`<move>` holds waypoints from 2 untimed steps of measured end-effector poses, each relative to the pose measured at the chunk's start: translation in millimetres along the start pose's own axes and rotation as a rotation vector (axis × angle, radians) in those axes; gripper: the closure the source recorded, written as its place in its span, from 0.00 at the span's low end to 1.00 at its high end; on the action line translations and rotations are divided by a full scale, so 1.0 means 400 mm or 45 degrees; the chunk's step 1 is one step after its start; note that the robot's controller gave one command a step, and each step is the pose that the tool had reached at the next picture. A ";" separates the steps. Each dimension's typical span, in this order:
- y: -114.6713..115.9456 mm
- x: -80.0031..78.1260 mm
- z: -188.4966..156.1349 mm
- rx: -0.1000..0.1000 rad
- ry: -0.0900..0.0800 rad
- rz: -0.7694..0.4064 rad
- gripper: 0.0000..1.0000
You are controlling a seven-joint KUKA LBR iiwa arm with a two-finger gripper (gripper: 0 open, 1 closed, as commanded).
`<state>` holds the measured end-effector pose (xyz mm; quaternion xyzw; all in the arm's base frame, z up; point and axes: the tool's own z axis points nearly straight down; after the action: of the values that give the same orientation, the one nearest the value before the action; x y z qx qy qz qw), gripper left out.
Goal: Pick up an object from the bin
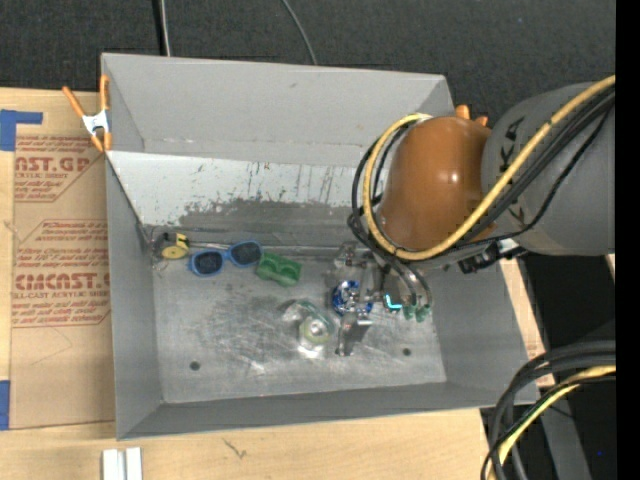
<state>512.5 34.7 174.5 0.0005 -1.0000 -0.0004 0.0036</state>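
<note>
The pincer (pixel 348 334) sits low in the right half of the grey bin (pixel 250 173), under the arm's orange cover (pixel 432 183), close to the floor. Whether it is spread or pressed together cannot be told, since the wrist hides much of it, and nothing can be seen pinched in it.

The thing nearest to it is a blue object right at its fingers, with a clear greenish object (pixel 312 330), rounded and crumpled-looking, lying just to its left on the bin floor. Well apart, along the back wall, lie a green block (pixel 278 268), blue sunglasses (pixel 225 258) and a small yellow piece (pixel 175 251).

The step in hand looks like the approach, with the grasp not yet made. The next move probably calls for a small shift left to centre over the clear object, a firm close, then a straight lift. Its slick, soft shape might slip.
</note>
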 end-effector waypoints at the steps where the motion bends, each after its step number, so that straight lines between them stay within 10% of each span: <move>1: -0.254 -0.096 0.257 0.002 -0.035 -0.044 0.00; 2: -0.206 -0.115 0.183 -0.001 -0.014 0.080 0.00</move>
<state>558.0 -47.7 100.7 -0.0310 -0.9995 -0.0007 -0.0020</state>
